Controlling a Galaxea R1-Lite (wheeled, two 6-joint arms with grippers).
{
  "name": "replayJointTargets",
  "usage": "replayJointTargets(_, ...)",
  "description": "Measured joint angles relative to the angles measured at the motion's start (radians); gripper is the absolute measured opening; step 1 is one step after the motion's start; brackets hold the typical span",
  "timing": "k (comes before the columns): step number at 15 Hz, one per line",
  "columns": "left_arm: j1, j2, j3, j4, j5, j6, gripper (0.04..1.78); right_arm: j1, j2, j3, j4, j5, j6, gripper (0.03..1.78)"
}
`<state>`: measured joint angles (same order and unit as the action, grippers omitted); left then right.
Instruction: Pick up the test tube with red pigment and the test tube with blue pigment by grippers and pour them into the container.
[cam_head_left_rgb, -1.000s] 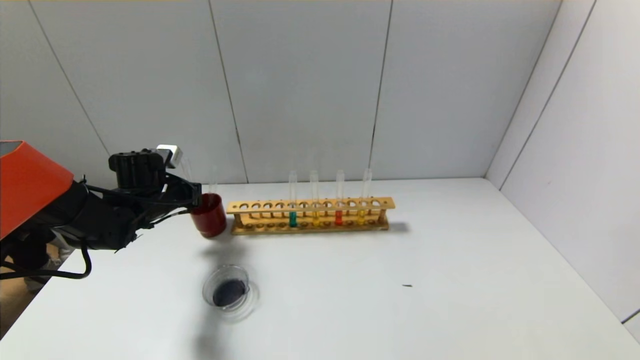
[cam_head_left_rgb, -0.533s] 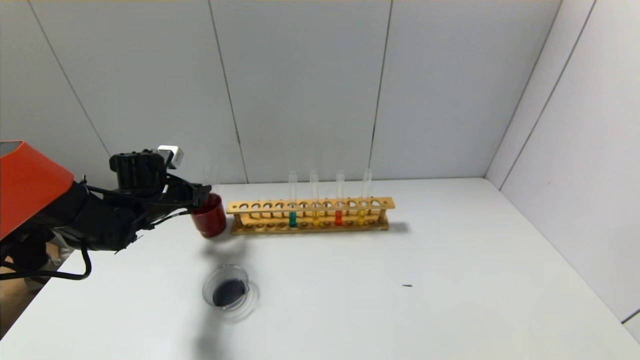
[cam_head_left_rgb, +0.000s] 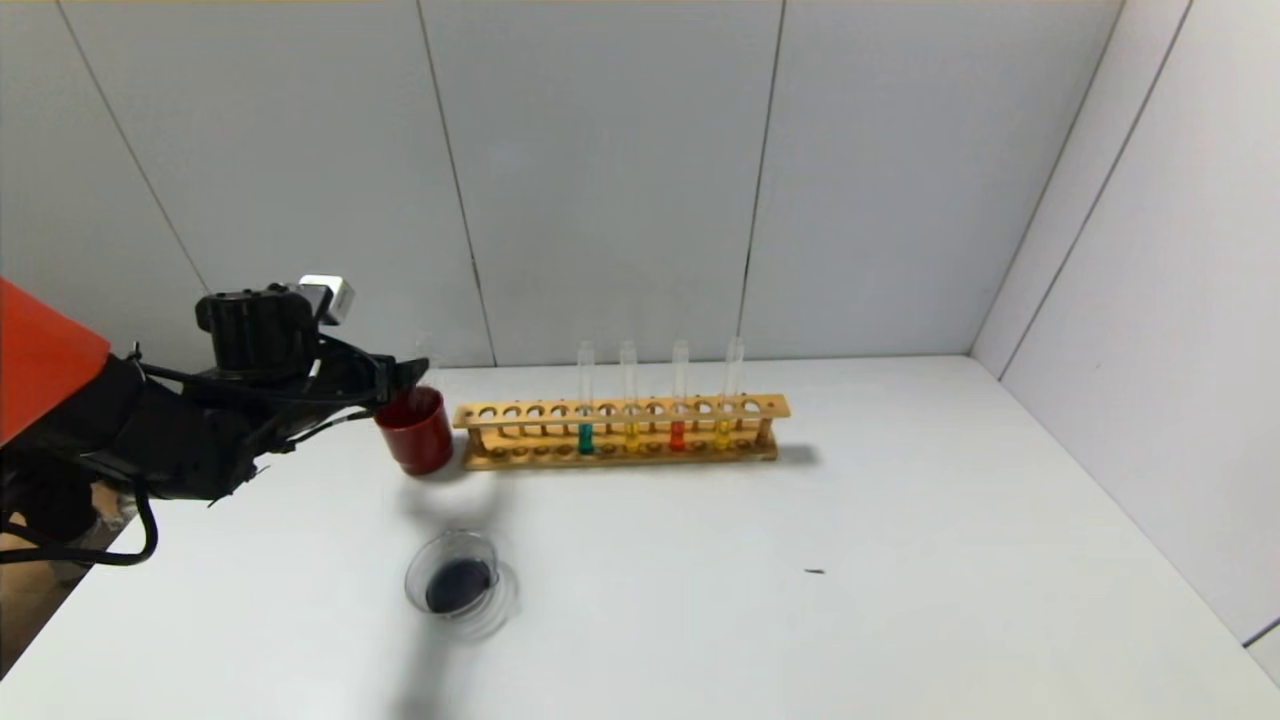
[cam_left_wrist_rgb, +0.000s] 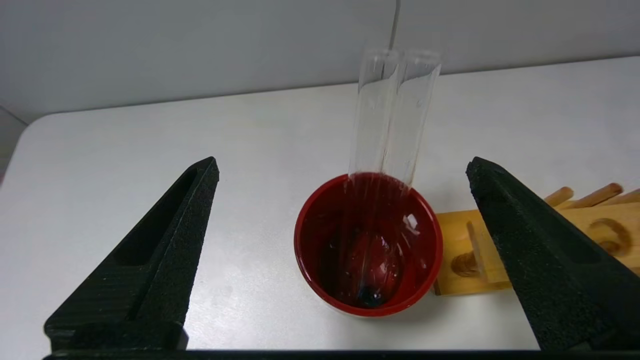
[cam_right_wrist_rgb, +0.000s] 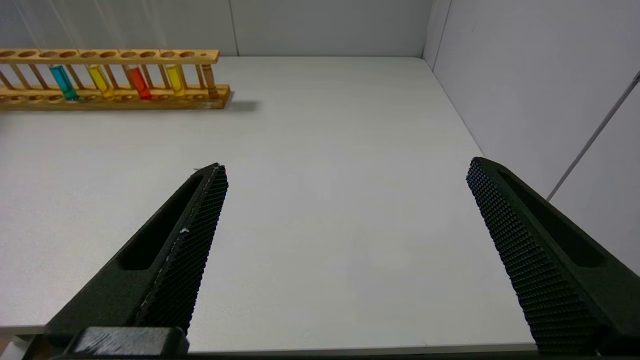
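On the surface (cam_head_left_rgb: 900, 520), a test tube rack (cam_head_left_rgb: 620, 432) is set near the back wall; a cup (cam_head_left_rgb: 415, 430) is placed just left of it, and the container (cam_head_left_rgb: 455, 580) in front of the cup.

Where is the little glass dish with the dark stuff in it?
In the head view, the small round clear glass dish sits on the white table, left of centre, nearer the robot than the dark red cup.

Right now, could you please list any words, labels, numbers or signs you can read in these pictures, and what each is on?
None can be read.
The small white label on the left gripper: too small to show any text.
The wooden rack, tubes, red cup, glass dish and right gripper: no markings show.
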<state>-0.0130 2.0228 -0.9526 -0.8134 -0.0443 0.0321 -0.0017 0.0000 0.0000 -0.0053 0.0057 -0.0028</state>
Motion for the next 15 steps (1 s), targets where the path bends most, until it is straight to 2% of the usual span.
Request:
replayJointTargets(3,0.0,-0.133,0.038,0.016,0.001,0.004,1.74,0.0,0.0,0.0,0.0,0.0,0.0,1.75)
replayJointTargets(7,-0.001,-0.484,0.13,0.128,0.004,0.03,1.74,0.0,0.0,0.0,0.0,0.0,0.0,1.75)
replayJointTargets(9,-0.001,-0.696,0.165,0.243,0.005,0.037,1.74,0.0,0.0,0.0,0.0,0.0,0.0,1.75)
replayJointTargets(15,-0.001,-1.347,0.265,0.726,0.001,0.047,1.74,0.0,0.0,0.0,0.0,0.0,0.0,1.75)
